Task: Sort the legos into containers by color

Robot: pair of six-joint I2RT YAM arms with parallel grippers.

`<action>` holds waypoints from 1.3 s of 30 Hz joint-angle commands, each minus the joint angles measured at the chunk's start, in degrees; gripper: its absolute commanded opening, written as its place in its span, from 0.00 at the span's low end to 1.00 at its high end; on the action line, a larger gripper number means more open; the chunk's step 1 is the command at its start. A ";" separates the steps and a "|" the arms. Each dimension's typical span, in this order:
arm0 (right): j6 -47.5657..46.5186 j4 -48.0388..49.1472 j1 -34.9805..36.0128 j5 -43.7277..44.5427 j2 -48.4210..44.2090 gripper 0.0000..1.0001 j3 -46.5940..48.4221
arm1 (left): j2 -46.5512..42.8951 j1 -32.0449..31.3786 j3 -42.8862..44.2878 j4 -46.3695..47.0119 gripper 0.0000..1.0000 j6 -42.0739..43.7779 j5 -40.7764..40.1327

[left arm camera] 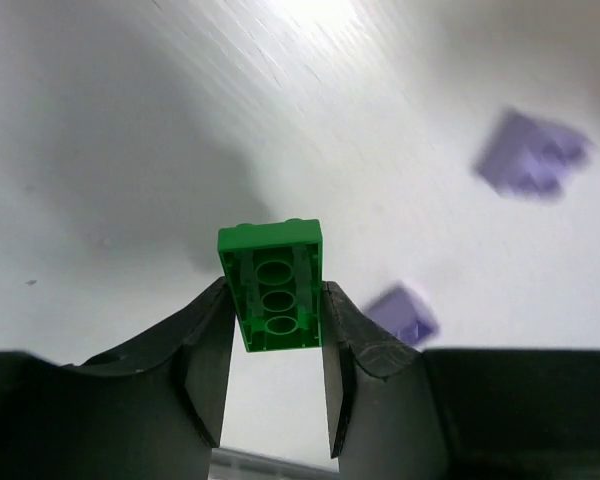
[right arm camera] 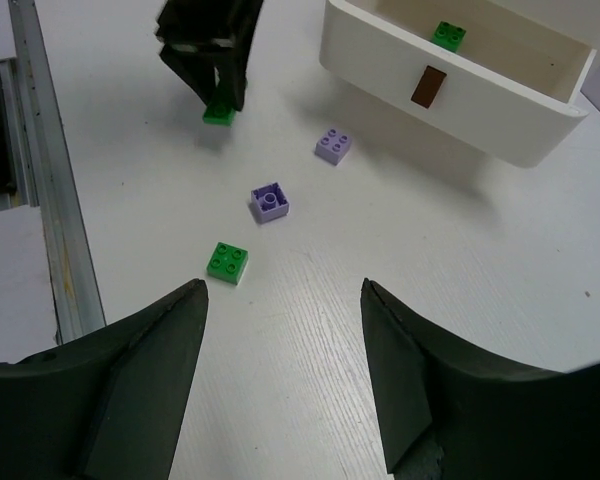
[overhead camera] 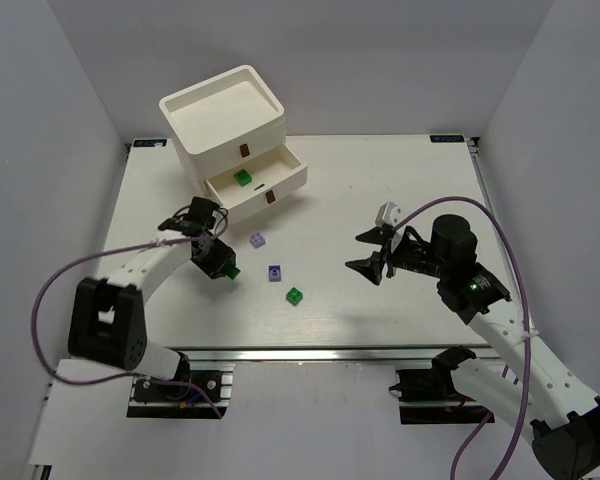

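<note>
Long green brick sits pinched between the fingers of the left gripper, hollow underside toward the wrist camera. It is held across its narrow width at one end, the jaws closed down to the brick's width. Most of the brick sticks out past the fingertips, which is judged handy for dropping it over a drawer wall. In the right wrist view it hangs low over the table, toward the upper left; whether it touches the surface cannot be told

Destination, as judged: the open drawer, pulled out of the white drawer unit at the far left. It already holds a small green brick, so green goes there

Obstacles: one purple brick lies roughly between gripper and drawer, near the drawer front. A low carry could knock it; a lift should clear it

Also loose on the table: a second purple brick, hollow side up, and a square green brick, both a little to the right of the left gripper

Right gripper hangs well apart on the right, fingers spread wide with nothing in them, not in the way
</note>
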 commanded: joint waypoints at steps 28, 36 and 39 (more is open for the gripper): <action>-2.07 4.20 -5.51 2.90 3.11 0.68 -1.66 | 1.92 -0.22 31.28 19.99 0.26 54.87 -2.75; -2.42 4.20 -5.86 3.78 4.17 0.74 -1.83 | 7.46 -0.22 33.22 19.91 0.60 53.28 -2.93; -2.60 4.46 -6.47 3.87 4.35 0.75 -2.18 | 8.34 -0.22 34.71 19.03 0.61 51.97 -2.23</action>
